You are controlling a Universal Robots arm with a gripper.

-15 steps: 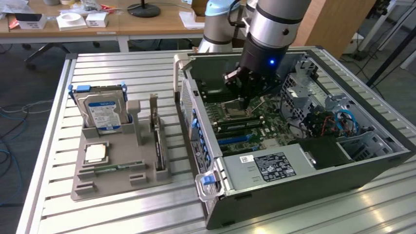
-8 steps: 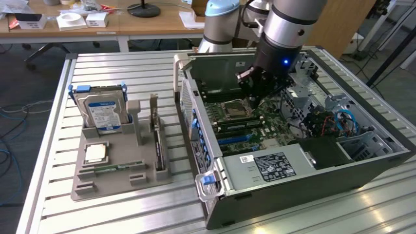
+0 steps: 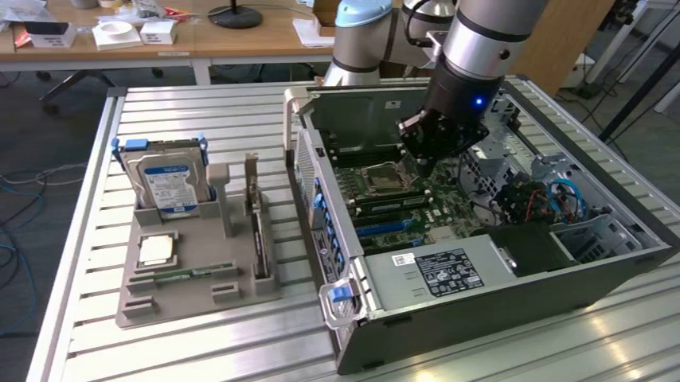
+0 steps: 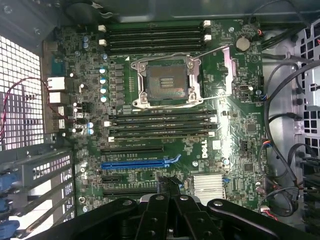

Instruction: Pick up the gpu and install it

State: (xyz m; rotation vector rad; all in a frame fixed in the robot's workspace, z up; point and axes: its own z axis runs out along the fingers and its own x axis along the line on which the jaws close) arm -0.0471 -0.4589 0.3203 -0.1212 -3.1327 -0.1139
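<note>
Slatted table (image 3: 181, 111) bears an open computer case (image 3: 510, 318) holding a motherboard (image 4: 225, 100), over which hangs the tool (image 3: 427, 164), closed tight.

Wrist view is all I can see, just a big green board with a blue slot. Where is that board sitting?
Observer: Inside an open computer case lying on a slatted metal table.
Operator: Where's the gripper?
Observer: The gripper hangs over the board, close to the processor socket.
Operator: Anything beside the case?
Observer: A grey tray on the exterior view's left, with a hard drive standing upright in it.
</note>
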